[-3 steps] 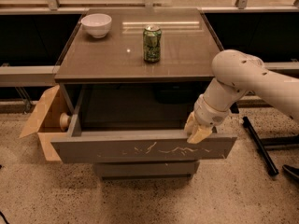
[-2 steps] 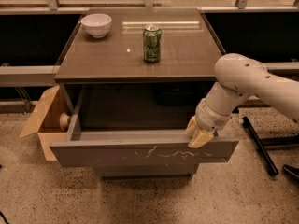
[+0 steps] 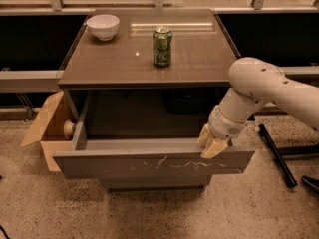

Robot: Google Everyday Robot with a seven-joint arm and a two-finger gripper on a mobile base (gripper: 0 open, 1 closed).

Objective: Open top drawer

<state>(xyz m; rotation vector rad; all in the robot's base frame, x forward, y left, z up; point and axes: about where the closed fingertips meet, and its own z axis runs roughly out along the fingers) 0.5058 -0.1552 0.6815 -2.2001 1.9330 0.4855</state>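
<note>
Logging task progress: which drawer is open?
The top drawer, the wide front with whitish scratches, pulled out from under the tabletop; the gripper is at its upper edge, right side. The narrower front below is set back.

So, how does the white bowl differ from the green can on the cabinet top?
The bowl is white, wide and low; the can is green, narrow and tall. The bowl sits near the far left corner, while the can stands closer to the middle. Both rest upright on the cabinet top, apart from each other and away from the tool, which is at the upper edge of the open top drawer.
</note>
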